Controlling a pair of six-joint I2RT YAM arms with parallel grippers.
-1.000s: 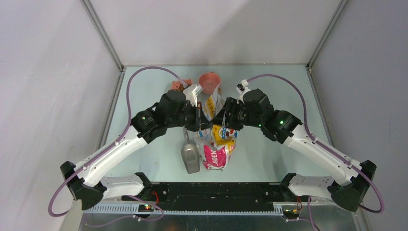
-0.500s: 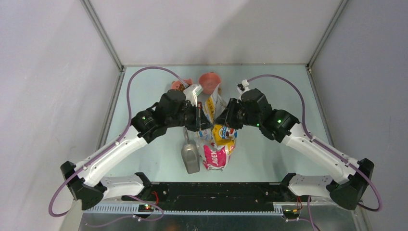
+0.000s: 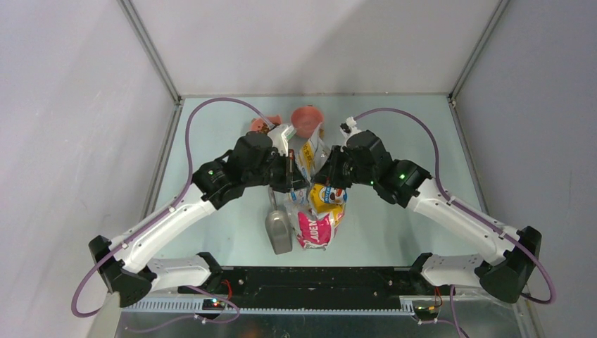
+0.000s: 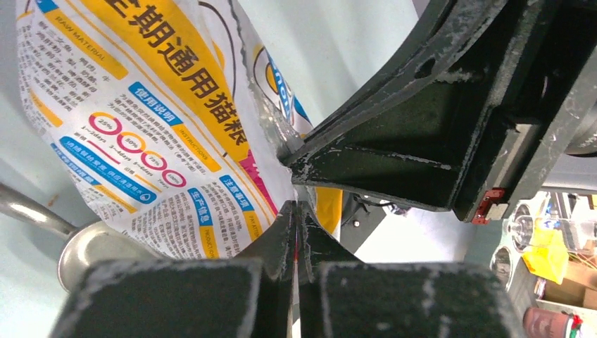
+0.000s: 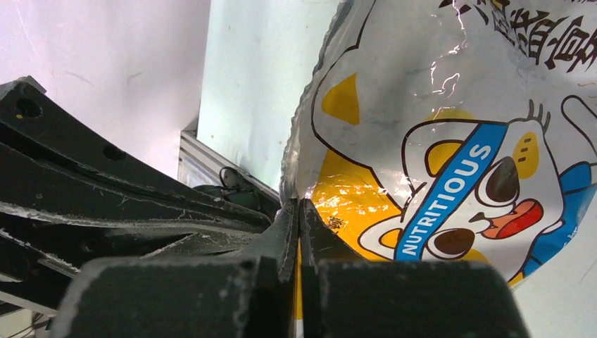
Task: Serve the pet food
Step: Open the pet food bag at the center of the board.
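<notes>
L edge: table (image 3: pixel 204 151) was bare betw. L wall (image 3: pixel 84 141) and my L arm (image 3: pixel 176 211), open room there.
L arm: reached fwd, elbow bent, wrist turned in twd centre.
pet food (image 3: pixel 258 127): brownish bits at pink dish (image 3: pixel 273 120), far side behind my L wrist; too small to be sure.
scoop (image 3: pixel 278 228): lay flat just L of bag (image 3: pixel 318 224).
L pincer (image 4: pixel 296 205): clenched on bag's edge.
bag: mid-table, top pinched betw. both pincers.
R pincer (image 5: pixel 299 204): clenched on bag's edge, near L pincer.
R arm (image 3: pixel 450 211): mirrored L arm.
R edge: table was bare to R wall (image 3: pixel 535 141).

One bag (image 3: pixel 317 227), one scoop (image 3: pixel 279 231)
</notes>
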